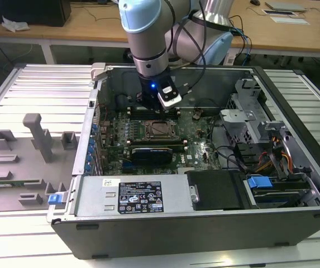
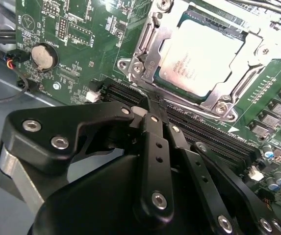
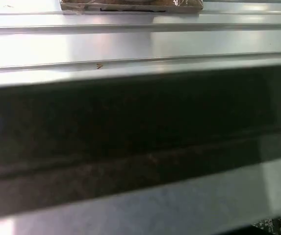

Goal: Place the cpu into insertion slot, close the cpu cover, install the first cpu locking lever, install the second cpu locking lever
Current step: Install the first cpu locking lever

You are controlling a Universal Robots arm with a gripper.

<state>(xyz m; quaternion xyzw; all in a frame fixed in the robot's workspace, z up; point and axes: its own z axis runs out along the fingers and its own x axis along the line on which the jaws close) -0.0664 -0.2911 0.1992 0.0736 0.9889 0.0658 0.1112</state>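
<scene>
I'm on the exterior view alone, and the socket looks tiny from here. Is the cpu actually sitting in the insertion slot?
Observer: Yes. In the second wrist view the cpu lies flat in the insertion slot.
Operator: And the cover?
Observer: The cpu cover is down, framing the chip's edges.
Operator: Where's the claw?
Observer: The claw is over the dark memory slots beside the socket.

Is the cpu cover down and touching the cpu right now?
Touching. In the second wrist view the cpu cover lies closed over the cpu, its frame pressing on the chip's edges with no gap showing.
</scene>
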